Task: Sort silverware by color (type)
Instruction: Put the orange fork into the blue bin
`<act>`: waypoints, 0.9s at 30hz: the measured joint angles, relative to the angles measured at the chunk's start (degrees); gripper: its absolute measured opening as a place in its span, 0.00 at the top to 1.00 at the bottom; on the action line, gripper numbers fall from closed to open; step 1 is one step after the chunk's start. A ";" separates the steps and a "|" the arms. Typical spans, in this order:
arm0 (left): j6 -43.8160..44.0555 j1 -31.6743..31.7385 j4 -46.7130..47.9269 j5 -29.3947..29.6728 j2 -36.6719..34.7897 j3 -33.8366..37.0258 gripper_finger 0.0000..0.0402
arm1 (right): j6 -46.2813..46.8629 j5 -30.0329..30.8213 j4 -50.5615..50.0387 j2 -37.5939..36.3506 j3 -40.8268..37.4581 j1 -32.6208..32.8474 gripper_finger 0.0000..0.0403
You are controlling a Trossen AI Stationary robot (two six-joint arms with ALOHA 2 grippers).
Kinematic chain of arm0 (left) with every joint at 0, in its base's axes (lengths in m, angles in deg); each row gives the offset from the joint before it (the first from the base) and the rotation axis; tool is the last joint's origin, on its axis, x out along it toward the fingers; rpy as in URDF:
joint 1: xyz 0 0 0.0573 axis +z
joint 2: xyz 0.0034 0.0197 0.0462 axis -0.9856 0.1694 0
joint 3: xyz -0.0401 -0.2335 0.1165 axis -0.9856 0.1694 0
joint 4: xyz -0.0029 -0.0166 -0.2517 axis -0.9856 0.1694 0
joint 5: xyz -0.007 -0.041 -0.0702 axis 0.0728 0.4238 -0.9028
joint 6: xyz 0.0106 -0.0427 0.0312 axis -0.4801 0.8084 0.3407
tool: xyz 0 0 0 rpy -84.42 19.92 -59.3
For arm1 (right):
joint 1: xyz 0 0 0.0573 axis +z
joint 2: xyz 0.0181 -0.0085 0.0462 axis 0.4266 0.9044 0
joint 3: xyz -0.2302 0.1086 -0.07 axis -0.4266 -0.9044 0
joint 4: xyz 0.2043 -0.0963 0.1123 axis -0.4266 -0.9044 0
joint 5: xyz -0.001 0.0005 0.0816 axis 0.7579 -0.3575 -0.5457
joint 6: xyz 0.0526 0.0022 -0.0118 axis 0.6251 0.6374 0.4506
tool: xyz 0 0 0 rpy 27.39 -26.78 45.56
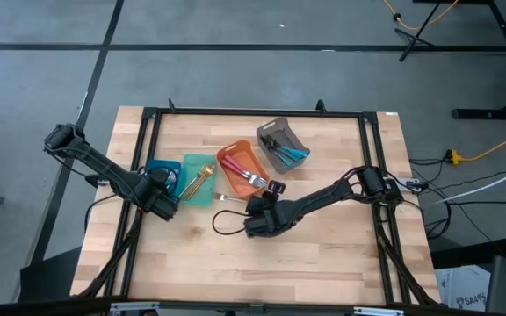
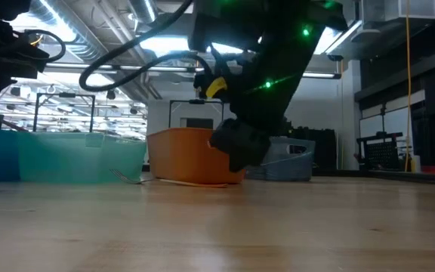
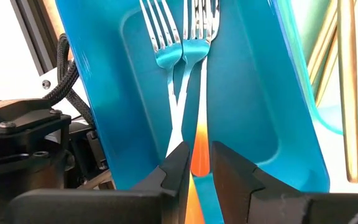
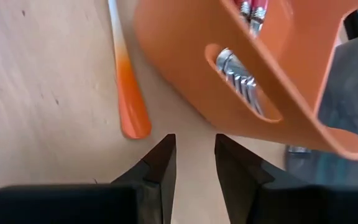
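Observation:
My left gripper [image 3: 197, 149] is over the near end of the blue bin [image 3: 253, 99], part open and empty above an orange-handled fork [image 3: 201, 37] whose head lies in the bin beside a second fork [image 3: 160, 43]. My right gripper [image 4: 196, 140] is open and empty, low over the table in front of the orange bin [image 4: 241, 74], which holds red-handled forks [image 4: 253, 12]. An orange-handled utensil [image 4: 126, 93] lies flat on the table just beside my right gripper. Gold utensils [image 1: 198, 178] lie in the teal bin and blue ones [image 1: 292, 156] in the grey bin. My left gripper is over the fork's orange handle [image 3: 199, 163], well back from the head. The fingers do not grip the handle. The fork points away from the gripper, its head resting on the blue bin's floor, crossed with the other fork's handle.
The four bins stand in a row across the table's middle: blue [image 1: 158, 169], teal [image 1: 202, 167], orange [image 1: 235, 162], grey [image 1: 281, 140]. A black frame [image 1: 253, 112] runs around the tabletop. Bare wood lies toward the near edge [image 1: 262, 272].

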 joint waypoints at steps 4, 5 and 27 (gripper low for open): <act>0.00 0.00 -0.01 0.00 0.00 0.00 0.85 | 0.02 -0.10 3.47 0.00 -1.64 0.00 0.74; 0.00 0.00 -0.01 0.00 0.00 0.00 0.85 | 0.02 -0.65 4.04 0.00 -1.92 0.00 0.74; -0.02 0.01 -0.03 -0.02 0.00 0.00 0.85 | -0.20 -7.68 9.37 0.00 -3.04 0.00 0.74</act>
